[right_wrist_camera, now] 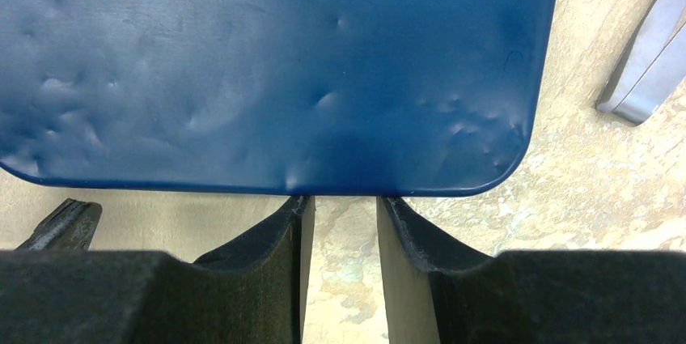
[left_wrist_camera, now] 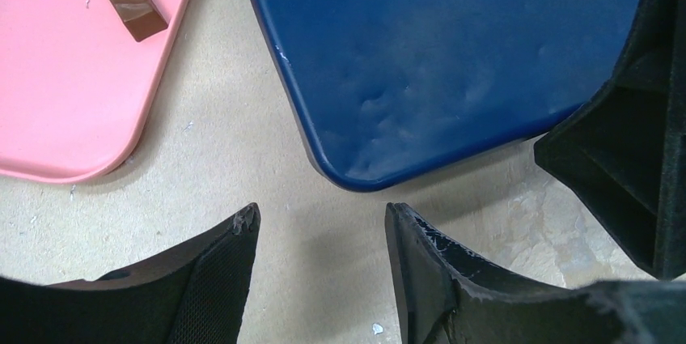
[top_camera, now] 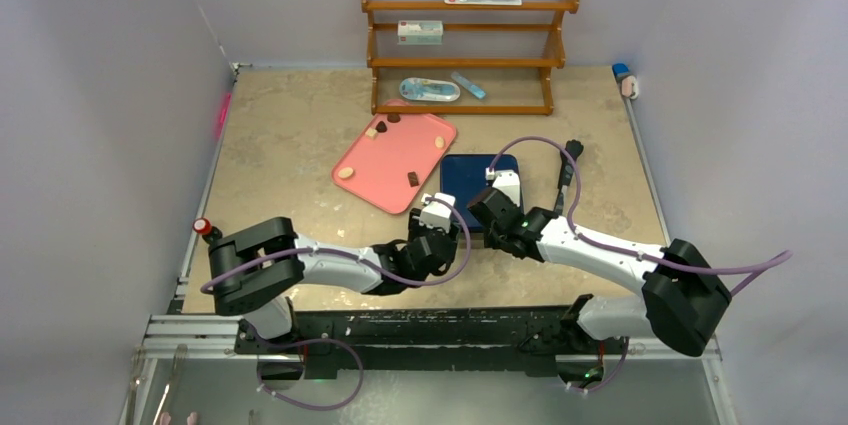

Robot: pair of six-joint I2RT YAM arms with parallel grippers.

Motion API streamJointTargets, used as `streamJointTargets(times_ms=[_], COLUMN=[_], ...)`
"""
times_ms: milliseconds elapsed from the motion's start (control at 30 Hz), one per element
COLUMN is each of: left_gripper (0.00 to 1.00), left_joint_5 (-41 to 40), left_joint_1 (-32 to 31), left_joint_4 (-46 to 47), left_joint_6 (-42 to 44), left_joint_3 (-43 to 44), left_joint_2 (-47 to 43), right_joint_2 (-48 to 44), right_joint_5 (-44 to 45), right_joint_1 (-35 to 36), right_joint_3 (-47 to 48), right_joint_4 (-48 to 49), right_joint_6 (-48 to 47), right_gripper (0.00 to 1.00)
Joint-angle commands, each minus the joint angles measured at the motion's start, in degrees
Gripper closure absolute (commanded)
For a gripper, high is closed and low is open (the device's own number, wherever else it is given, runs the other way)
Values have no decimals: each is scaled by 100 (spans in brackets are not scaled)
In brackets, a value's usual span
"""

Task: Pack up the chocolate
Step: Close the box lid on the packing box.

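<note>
Several small chocolate pieces, dark brown and cream, lie on the pink tray [top_camera: 385, 170]. One brown piece [left_wrist_camera: 134, 17] shows in the left wrist view on the tray [left_wrist_camera: 73, 109]. A dark blue flat box [top_camera: 472, 173] lies right of the tray. My left gripper [top_camera: 436, 217] is open and empty, low over the table at the box's near left corner [left_wrist_camera: 356, 170]; its gripper point in the wrist view [left_wrist_camera: 321, 216] is over bare table. My right gripper [top_camera: 492, 203] is narrowly open and empty, its tips [right_wrist_camera: 344, 201] at the box's near edge [right_wrist_camera: 275, 77].
A wooden shelf [top_camera: 468, 45] with packets stands at the back. A grey metal bar [right_wrist_camera: 647, 61] lies right of the box. The right gripper's finger [left_wrist_camera: 631, 142] is close beside my left gripper. A purple cable [top_camera: 545, 145] loops over the box's right side.
</note>
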Motion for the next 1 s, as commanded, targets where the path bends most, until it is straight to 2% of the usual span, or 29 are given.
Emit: streamJointTargets(times_ms=[0, 967], left_gripper=[43, 42], left_joint_5=[-133, 40], left_joint_1=[77, 352], left_joint_4=[240, 532], left_joint_6=[100, 170], left_joint_3=[160, 75], left_joint_2=[49, 46], right_joint_2=[12, 253], right_joint_5=[43, 187], right_joint_1=[28, 36], right_joint_3=[165, 407], right_joint_4=[97, 49], right_joint_6=[46, -44], right_gripper=[63, 63])
